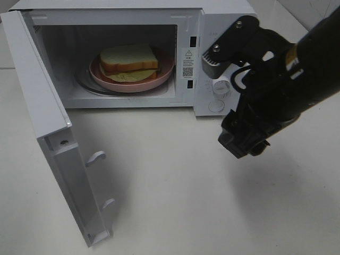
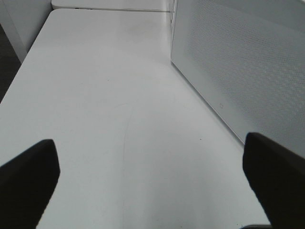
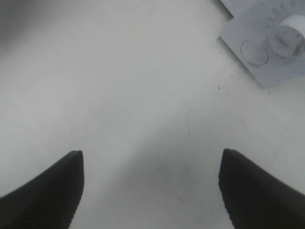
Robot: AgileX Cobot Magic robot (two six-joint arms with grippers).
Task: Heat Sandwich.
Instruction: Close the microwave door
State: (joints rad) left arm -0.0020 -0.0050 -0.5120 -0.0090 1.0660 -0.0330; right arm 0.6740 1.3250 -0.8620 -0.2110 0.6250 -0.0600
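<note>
The sandwich (image 1: 129, 59), white bread with tan crust and yellow-green filling, lies on a round pink plate (image 1: 164, 74) inside the open white microwave (image 1: 223, 21). Its door (image 1: 48, 122) stands swung out to the left. My right gripper (image 1: 243, 144) hangs over the table in front of the control panel (image 1: 219, 87), to the right of the cavity. It is open and empty in the right wrist view (image 3: 150, 191). My left gripper (image 2: 152, 186) is open and empty over bare table, and it is out of the exterior view.
The right wrist view shows the panel's knob (image 3: 291, 33) and round button (image 3: 254, 52) just ahead. The left wrist view shows a white dotted microwave panel (image 2: 238, 62) beside the gripper and the table's edge (image 2: 19, 71) on the other side.
</note>
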